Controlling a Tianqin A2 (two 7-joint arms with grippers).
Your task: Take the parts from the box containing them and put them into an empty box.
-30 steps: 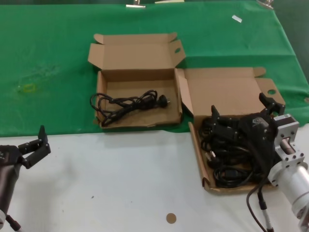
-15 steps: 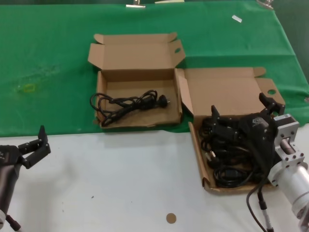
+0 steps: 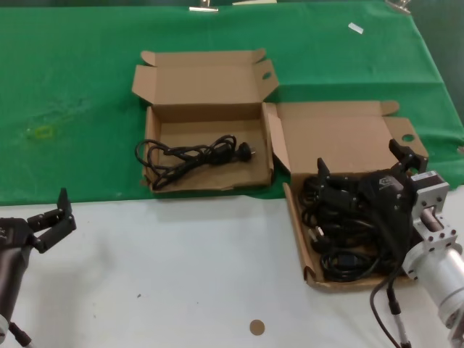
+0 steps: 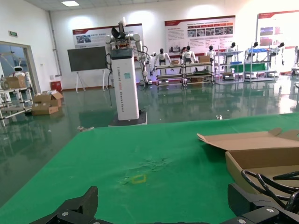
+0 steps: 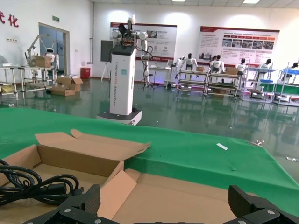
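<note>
The box containing the parts (image 3: pixel 296 217), with a notched front-left corner, stands at the right and holds a pile of black power cords (image 3: pixel 346 226). My right gripper (image 3: pixel 362 163) hangs open just above the pile and holds nothing. In the right wrist view this gripper (image 5: pixel 166 205) is over that box's lid (image 5: pixel 187 196). The other box (image 3: pixel 206 83) stands at centre-left with one coiled cord (image 3: pixel 190 155) in it. My left gripper (image 3: pixel 49 216) is open and empty over the white table at the front left. In the left wrist view it (image 4: pixel 163 205) faces the green cloth.
A green cloth (image 3: pixel 72 87) covers the back half of the table and the front is white (image 3: pixel 181 275). A small brown disc (image 3: pixel 256 327) lies near the front edge. A white tag (image 3: pixel 355 27) lies at the back right. A yellow mark (image 3: pixel 41 132) is on the cloth at the left.
</note>
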